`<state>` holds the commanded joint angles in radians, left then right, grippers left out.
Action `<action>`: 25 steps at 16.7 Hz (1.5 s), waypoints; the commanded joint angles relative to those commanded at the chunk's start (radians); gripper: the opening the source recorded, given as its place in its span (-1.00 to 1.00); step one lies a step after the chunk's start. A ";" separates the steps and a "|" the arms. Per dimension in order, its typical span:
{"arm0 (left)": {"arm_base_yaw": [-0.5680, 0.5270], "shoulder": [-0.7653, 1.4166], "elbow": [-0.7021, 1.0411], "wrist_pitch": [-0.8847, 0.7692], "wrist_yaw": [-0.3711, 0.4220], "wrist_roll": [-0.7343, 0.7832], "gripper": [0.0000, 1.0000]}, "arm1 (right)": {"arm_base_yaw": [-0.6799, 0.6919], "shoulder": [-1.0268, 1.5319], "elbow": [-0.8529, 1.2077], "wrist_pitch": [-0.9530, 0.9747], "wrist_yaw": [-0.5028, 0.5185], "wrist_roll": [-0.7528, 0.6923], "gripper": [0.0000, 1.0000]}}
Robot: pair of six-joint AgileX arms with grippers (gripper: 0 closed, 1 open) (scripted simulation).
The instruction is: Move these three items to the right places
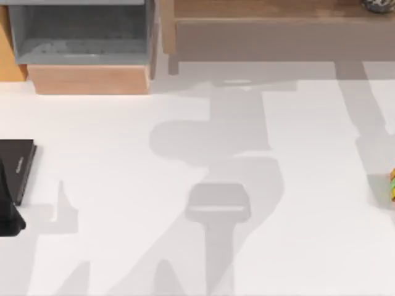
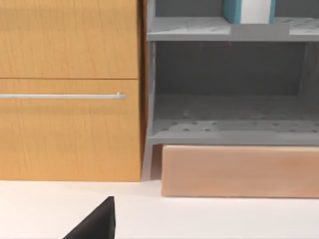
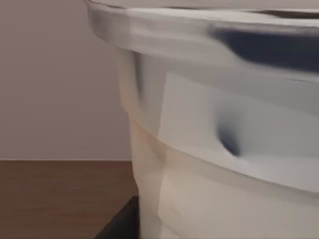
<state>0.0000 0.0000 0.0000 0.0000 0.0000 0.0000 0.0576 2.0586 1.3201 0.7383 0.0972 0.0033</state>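
White table (image 1: 123, 185) bears a black slab (image 1: 17, 166) at left, an orange-yellow-green object (image 1: 392, 184) at right

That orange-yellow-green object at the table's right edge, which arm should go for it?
Probably the right arm: the orange-yellow-green object lies at the table's far right edge, on that arm's side, far across from the left.

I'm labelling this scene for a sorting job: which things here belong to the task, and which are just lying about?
Task things: black slab, on the table at left; orange-yellow-green object, far right; dark speckled object, on the wooden ledge.
Lying about: teal book; white bin; wooden cabinet.
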 joint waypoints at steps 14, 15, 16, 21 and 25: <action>0.000 0.000 0.000 0.000 0.000 0.000 1.00 | 0.023 -0.284 -0.351 0.068 0.016 0.003 -1.00; 0.000 0.000 0.000 0.000 0.000 0.000 1.00 | 0.023 -0.287 -0.355 0.069 0.016 0.003 -1.00; 0.000 0.000 0.000 0.000 0.000 0.000 1.00 | 0.023 -0.287 -0.355 0.069 0.016 0.003 -1.00; 0.000 0.000 0.000 0.000 0.000 0.000 1.00 | -0.019 -0.292 -0.365 0.104 -0.021 0.003 -1.00; 0.000 0.000 0.000 0.000 0.000 0.000 1.00 | -0.177 -0.276 -0.433 0.251 -0.164 -0.003 -1.00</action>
<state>0.0000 0.0000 0.0000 0.0000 0.0000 0.0000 -0.1195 1.7830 0.8867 0.9890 -0.0672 0.0005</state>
